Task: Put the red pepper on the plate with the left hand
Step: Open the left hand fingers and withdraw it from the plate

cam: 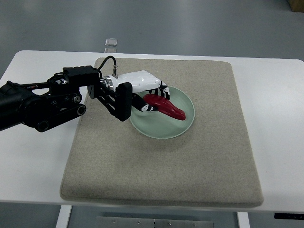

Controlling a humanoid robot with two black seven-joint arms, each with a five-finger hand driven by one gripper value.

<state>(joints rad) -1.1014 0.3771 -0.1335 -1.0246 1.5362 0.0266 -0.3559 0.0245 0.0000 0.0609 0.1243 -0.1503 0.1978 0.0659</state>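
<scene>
The red pepper [165, 106] lies over the pale green plate [183, 126], its pointed tip aimed right toward the plate's rim and its stem end inside the fingers of the left hand [148, 92]. That hand is closed around the pepper's upper part, its white shell and black-striped fingers reaching over the plate's left rim. The black forearm runs in from the picture's left edge, nearly level, across the beige mat [161, 161] on the white table [278, 142]. No writing is legible.
</scene>
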